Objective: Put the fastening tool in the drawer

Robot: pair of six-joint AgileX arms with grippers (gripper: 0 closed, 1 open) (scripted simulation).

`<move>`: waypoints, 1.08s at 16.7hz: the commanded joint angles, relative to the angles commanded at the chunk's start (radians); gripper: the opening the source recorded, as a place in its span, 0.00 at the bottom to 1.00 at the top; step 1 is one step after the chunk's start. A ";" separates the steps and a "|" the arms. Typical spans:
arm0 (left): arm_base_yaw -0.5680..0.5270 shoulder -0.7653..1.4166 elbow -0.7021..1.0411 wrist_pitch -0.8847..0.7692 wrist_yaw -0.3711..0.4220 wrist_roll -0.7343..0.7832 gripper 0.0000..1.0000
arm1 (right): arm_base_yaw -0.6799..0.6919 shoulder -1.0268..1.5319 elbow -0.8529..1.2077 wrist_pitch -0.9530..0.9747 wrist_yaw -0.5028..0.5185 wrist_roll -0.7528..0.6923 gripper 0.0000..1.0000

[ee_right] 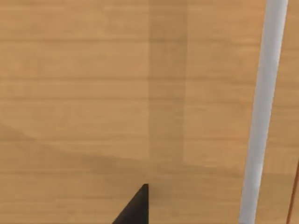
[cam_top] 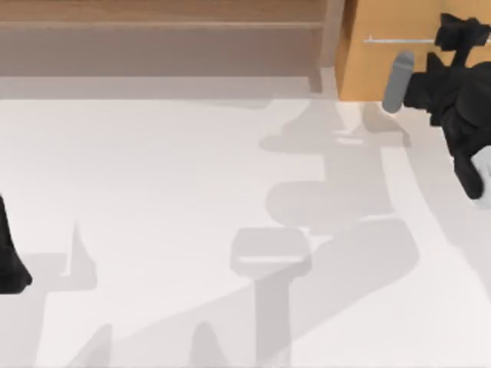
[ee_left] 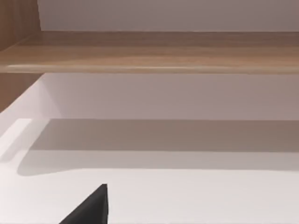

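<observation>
The drawer (cam_top: 368,65) stands at the table's far right corner, its light orange-brown front facing the table and its thin silver bar handle (cam_top: 399,40) running across it. My right gripper (cam_top: 459,34) hovers right at the right end of that handle. Seen from the right wrist, the wooden drawer front (ee_right: 93,93) is very close, with the handle (ee_right: 261,112) crossing it. My left gripper (cam_top: 17,277) is parked at the table's left edge. The fastening tool is out of view.
A long brown wooden shelf (cam_top: 161,42) runs along the back of the table, also seen as the shelf (ee_left: 149,51) from the left wrist. The white tabletop (cam_top: 192,192) carries only grey shadows in its middle and right part.
</observation>
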 joint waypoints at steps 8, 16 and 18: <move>0.000 0.000 0.000 0.000 0.000 0.000 1.00 | 0.000 0.000 0.000 0.000 0.000 0.000 0.00; 0.000 0.000 0.000 0.000 0.000 0.000 1.00 | 0.003 0.001 -0.001 -0.003 0.001 0.003 0.00; 0.000 0.000 0.000 0.000 0.000 0.000 1.00 | 0.006 -0.009 -0.018 0.008 0.001 0.001 0.00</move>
